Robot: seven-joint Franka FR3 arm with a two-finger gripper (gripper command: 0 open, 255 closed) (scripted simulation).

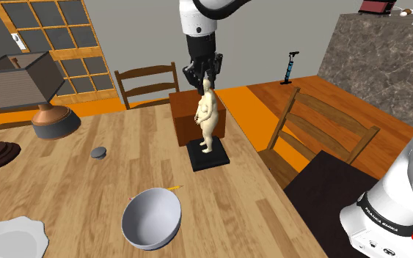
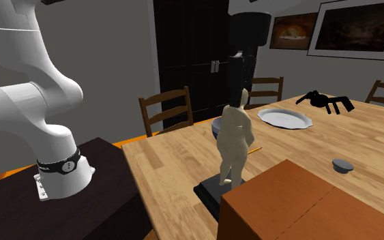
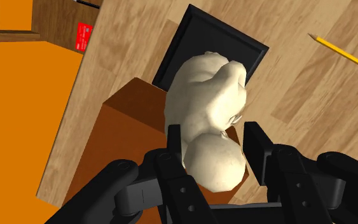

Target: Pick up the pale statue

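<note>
While it stands on the table (image 1: pixel 87 190), the statue (image 1: pixel 209 117) keeps its long axis vertical: head up, feet down on a flat black square base (image 1: pixel 207 156) that lies on the wood. In the shoulder view its belly and folded arms face that view's left, and its back faces the right. It sits towards the far side of the table, just in front of a brown box (image 1: pixel 186 113), a closed block whose top comes up to about the figure's chest.

The hand (image 1: pixel 205 79) hangs straight down over the figure with the head between its 2 black fingers (image 3: pixel 255 143). In the wrist view the fingers stand open around the head with a gap showing, so the hand is not yet pinching the statue. The base is flat on the table.

Nearer the shoulder camera, a grey bowl (image 1: pixel 152 218) stands mouth up, well apart from the statue, showing its smooth inner wall. A white plate (image 1: pixel 6 240) with a wavy rim lies at that view's lower left corner. A yellow pencil (image 1: pixel 174 188) lies between the bowl and the base, and a small grey cap (image 1: pixel 98 152) rests to the left of the box.
</note>
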